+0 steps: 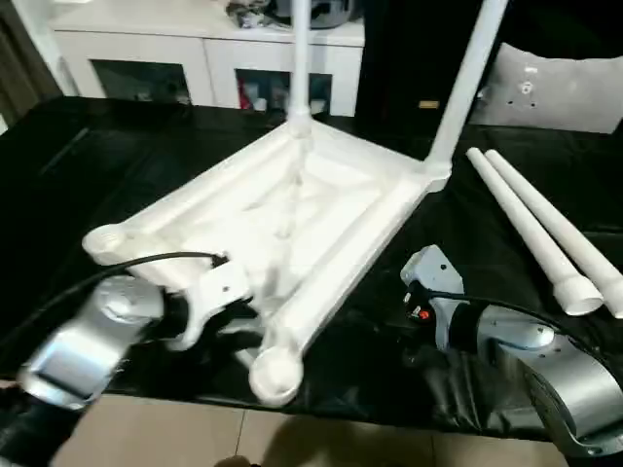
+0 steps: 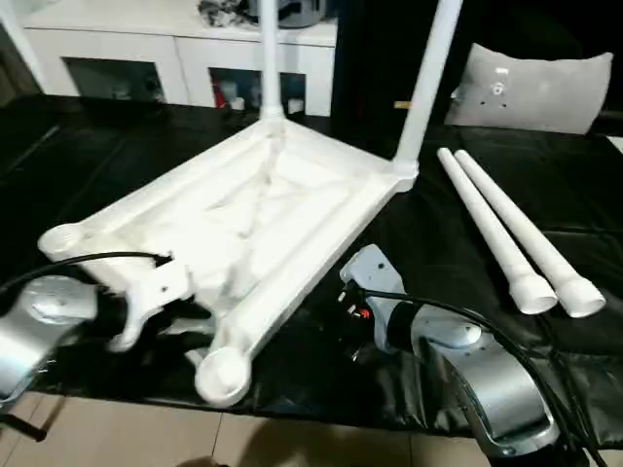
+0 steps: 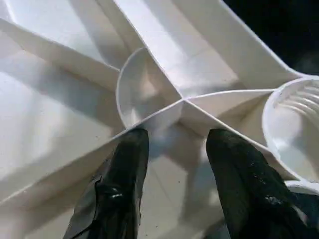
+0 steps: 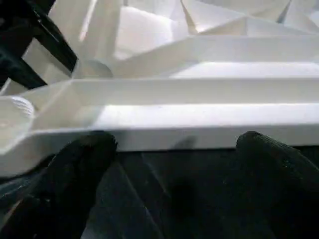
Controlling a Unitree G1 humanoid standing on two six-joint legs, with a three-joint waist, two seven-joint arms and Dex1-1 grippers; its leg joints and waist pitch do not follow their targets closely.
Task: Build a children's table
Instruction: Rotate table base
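Note:
The white table top [image 1: 321, 185] lies upside down on black cloth, ribs facing up. Two white legs [image 1: 300, 58] [image 1: 467, 78] stand upright in its far corner sockets. The near socket [image 1: 275, 375] and the left socket [image 1: 105, 240] are empty. Two loose legs [image 1: 531, 229] lie side by side on the cloth to the right. My left gripper [image 3: 174, 144] is open over the ribbed underside near the near socket, with a rib junction between its fingers [image 3: 127, 159]. My right gripper [image 4: 174, 144] is open, low on the cloth, facing the outer wall of the top's right rim [image 4: 199, 124].
A white cabinet with glass doors [image 1: 195, 58] stands behind the work surface, and a grey-white cushion [image 1: 560, 88] lies at the back right. The black cloth [image 1: 97, 156] ends at the front edge, with pale floor [image 1: 292, 438] below.

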